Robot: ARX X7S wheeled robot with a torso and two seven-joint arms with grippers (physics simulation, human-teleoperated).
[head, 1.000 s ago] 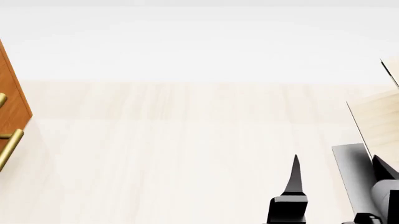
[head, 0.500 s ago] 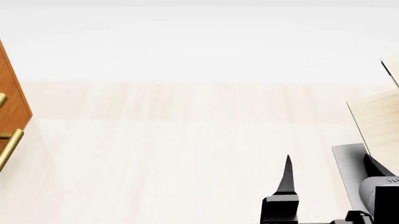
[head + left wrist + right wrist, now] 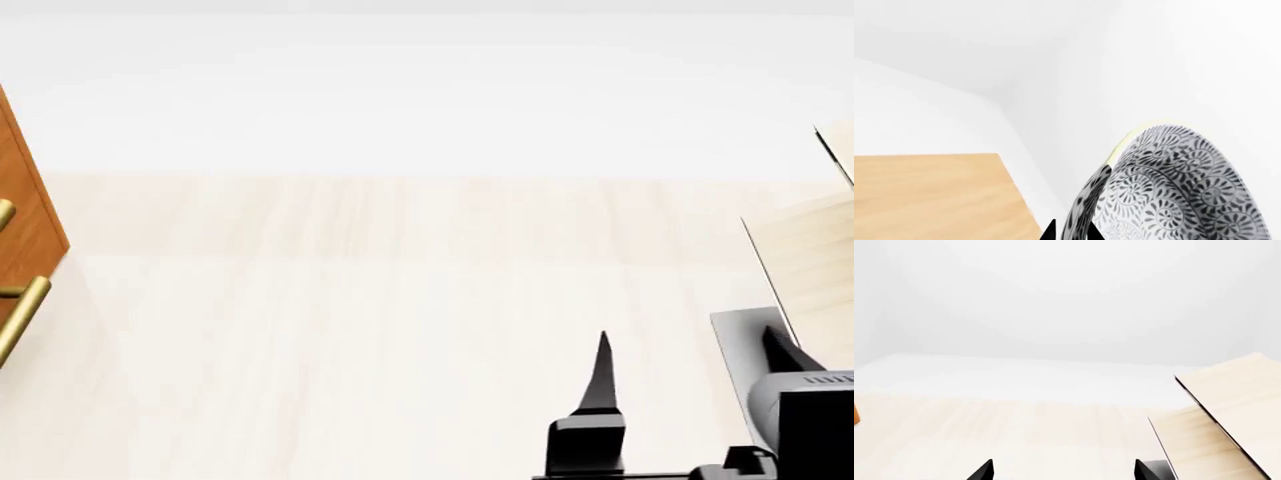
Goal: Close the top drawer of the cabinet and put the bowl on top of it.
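The left gripper (image 3: 1069, 234) clamps the rim of the white, grey-floral ceramic bowl (image 3: 1167, 185); its interior is partly shown. The right gripper (image 3: 1062, 471) hangs open and empty. The reddish-brown wooden cabinet (image 3: 24, 215) sits at the far left, so the operator should carry the bowl level toward it, avoiding the brass bar handles (image 3: 22, 312).
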